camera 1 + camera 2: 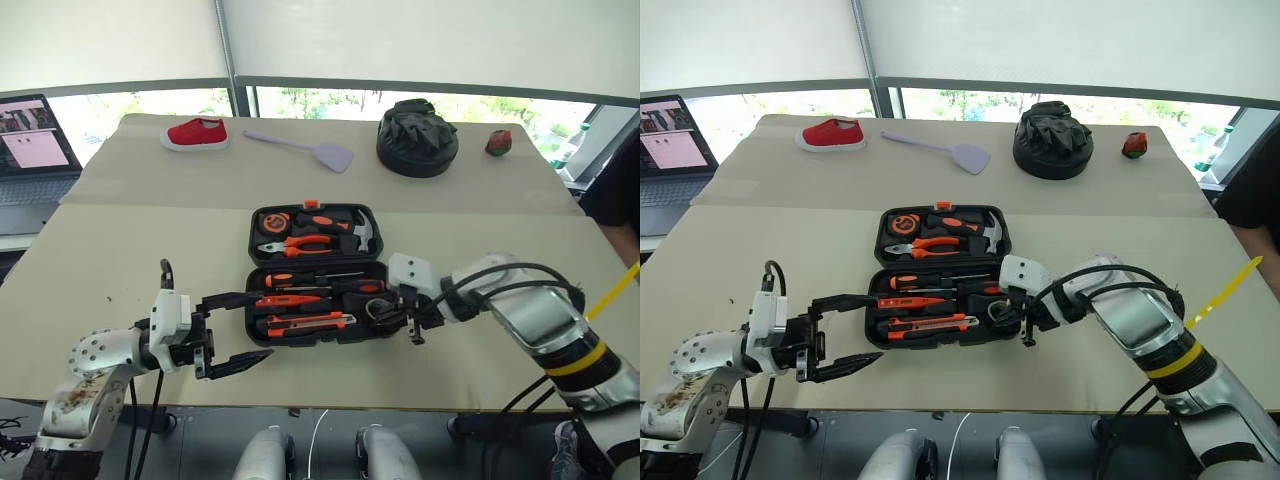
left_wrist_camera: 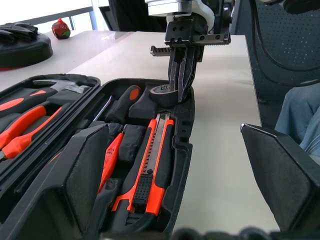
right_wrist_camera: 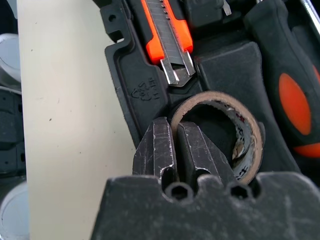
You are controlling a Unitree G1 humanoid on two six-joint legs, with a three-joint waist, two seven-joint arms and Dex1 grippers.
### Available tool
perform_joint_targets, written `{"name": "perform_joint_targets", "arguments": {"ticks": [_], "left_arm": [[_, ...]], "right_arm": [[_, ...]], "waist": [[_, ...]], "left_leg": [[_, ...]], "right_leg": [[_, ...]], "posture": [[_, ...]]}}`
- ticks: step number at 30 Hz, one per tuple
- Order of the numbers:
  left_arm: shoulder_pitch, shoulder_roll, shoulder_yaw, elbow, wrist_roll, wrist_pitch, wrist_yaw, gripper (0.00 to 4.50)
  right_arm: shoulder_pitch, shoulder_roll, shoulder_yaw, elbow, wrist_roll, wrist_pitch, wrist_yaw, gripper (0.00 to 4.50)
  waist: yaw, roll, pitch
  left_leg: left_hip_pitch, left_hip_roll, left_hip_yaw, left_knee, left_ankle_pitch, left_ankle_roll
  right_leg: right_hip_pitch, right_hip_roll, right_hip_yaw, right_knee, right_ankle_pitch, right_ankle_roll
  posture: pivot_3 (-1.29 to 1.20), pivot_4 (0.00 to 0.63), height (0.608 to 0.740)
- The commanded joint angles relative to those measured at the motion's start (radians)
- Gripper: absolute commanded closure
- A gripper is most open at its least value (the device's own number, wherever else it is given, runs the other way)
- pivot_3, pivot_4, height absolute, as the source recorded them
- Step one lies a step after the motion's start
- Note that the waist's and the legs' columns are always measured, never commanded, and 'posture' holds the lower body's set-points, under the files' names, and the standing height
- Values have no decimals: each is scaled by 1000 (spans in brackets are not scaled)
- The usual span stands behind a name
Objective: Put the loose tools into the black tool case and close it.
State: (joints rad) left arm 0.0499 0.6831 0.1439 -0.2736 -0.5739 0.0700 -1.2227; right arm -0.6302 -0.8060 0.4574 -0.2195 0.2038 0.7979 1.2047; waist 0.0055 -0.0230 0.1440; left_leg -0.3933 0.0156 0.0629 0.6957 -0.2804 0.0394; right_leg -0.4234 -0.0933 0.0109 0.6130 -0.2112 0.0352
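Observation:
The black tool case [image 1: 251, 240] lies open mid-table. Its far half holds pliers, a hammer and a tape measure. The near half holds two orange-and-black screwdrivers [image 1: 300, 280], a slim orange screwdriver [image 1: 290, 300] and the utility knife [image 1: 305, 322]. The dark tape roll [image 3: 250, 130] sits at that half's right end. My right gripper [image 3: 174, 127] points down into the case, shut on the roll's wall. By the case's left front corner my left gripper [image 1: 255, 328] is level and open, holding nothing.
A red shoe [image 1: 196, 133], a lilac spatula [image 1: 310, 147], a black fabric mound [image 1: 417, 138] and a small red object [image 1: 498, 142] lie along the far side. A laptop [image 1: 30, 140] stands far left. A person [image 1: 615, 190] is at the right edge.

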Motion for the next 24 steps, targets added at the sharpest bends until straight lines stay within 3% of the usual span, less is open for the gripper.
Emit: {"name": "perform_joint_targets", "arguments": {"ticks": [1,6,10,11,14,16,18,20,24], "left_arm": [[4,12,23,-43,-8,1,17,0],[21,10,42,-53,-18,14,50,0],[29,28,104,-39,-26,62,114,0],[14,25,131,-29,-28,103,180,0],[-70,-16,187,55,34,109,360,0],[-157,-59,210,174,139,59,523,522],[-204,-84,192,242,165,132,604,1118],[-232,-92,134,289,204,184,622,1817],[-288,-106,46,341,251,251,626,3362]], "right_arm": [[-21,-20,-1,-10,-4,-13,37,3186],[-59,-50,-59,-24,93,18,135,1568],[-46,-93,-195,49,213,-5,226,236],[-33,-93,-237,96,221,-65,236,21],[-36,-20,-356,280,227,-198,154,21],[-47,47,-384,444,139,-387,38,563],[-53,100,-361,585,16,-622,-78,1167],[-77,181,-376,708,-43,-775,-219,1809],[-115,250,-327,878,-156,-973,-301,3262]], "waist": [[0,0,0],[0,0,0],[1,0,0],[3,0,0],[4,-1,0],[5,-2,0],[3,-3,0],[-3,-2,0],[-18,-2,0]], "left_leg": [[0,0,0,0,0,0],[0,0,0,0,0,0],[0,0,0,0,0,0],[0,0,-1,0,0,0],[0,0,-1,0,0,0],[3,0,-1,0,0,0],[4,-1,0,0,1,-1],[3,-2,1,-2,1,-2],[-1,-1,3,-2,4,-7]], "right_leg": [[0,0,0,0,0,0],[0,0,0,0,0,0],[0,0,0,0,0,0],[0,0,0,0,0,0],[1,0,-1,-1,0,0],[3,0,0,0,0,0],[4,2,-1,0,2,-1],[2,2,0,1,2,-1],[-2,2,1,2,2,0]], "posture": [[0,150,740],[0,150,740],[0,150,740],[0,150,740],[0,150,740],[0,150,740],[0,150,740],[0,150,740],[0,150,740]]}}
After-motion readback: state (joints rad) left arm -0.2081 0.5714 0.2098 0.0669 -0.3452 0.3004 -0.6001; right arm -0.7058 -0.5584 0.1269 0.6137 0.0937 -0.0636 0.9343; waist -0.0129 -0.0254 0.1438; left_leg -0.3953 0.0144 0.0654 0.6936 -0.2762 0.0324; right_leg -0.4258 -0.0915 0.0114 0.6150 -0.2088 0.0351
